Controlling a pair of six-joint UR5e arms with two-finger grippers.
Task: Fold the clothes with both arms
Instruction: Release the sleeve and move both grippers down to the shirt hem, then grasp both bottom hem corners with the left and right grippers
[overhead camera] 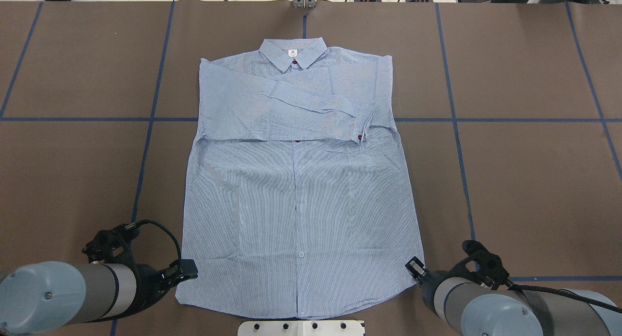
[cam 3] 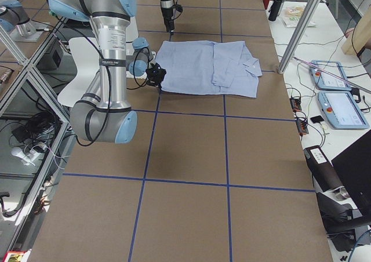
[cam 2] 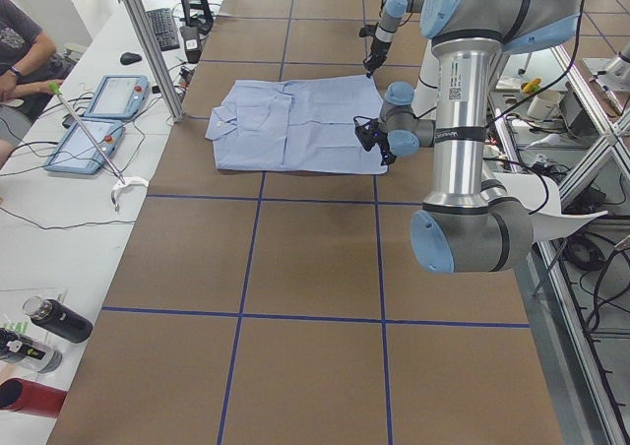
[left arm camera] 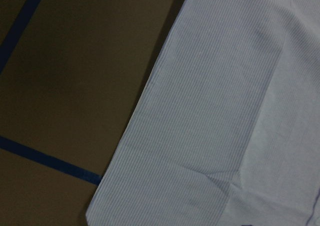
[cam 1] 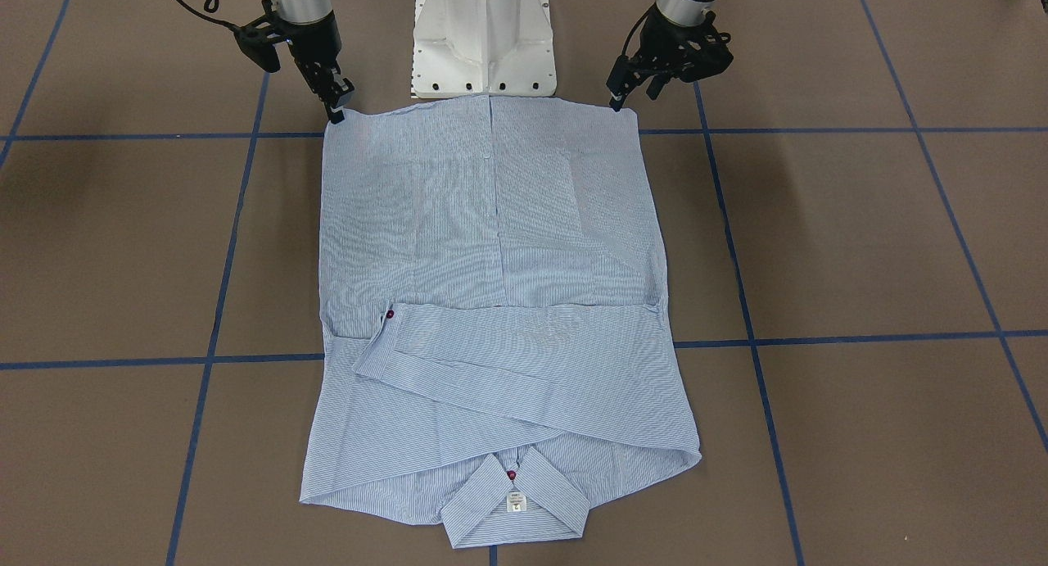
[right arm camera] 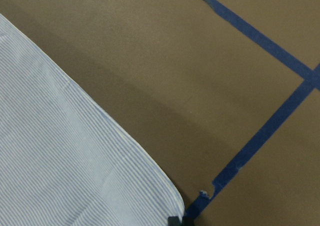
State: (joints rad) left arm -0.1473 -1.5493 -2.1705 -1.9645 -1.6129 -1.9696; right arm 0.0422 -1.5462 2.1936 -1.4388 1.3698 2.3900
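The light blue-and-white striped shirt point(overhead camera: 296, 190) lies flat on the table, front up, with both sleeves folded across the chest and the collar point(overhead camera: 293, 52) at the far side. Its hem faces the robot. My left gripper point(overhead camera: 188, 269) sits low at the hem's left corner and looks open in the front-facing view point(cam 1: 632, 95). My right gripper point(overhead camera: 413, 266) sits at the hem's right corner and is closed on it. The hem lies flat. The left wrist view shows the shirt edge point(left arm camera: 150, 101). The right wrist view shows the hem corner point(right arm camera: 165, 196).
The brown table point(overhead camera: 534, 180) carries blue tape grid lines point(overhead camera: 534, 119). The white robot pedestal point(cam 1: 483, 42) stands just behind the hem. Operator tablets point(cam 2: 113, 95) and bottles point(cam 2: 54, 319) lie on a side bench beyond the collar end.
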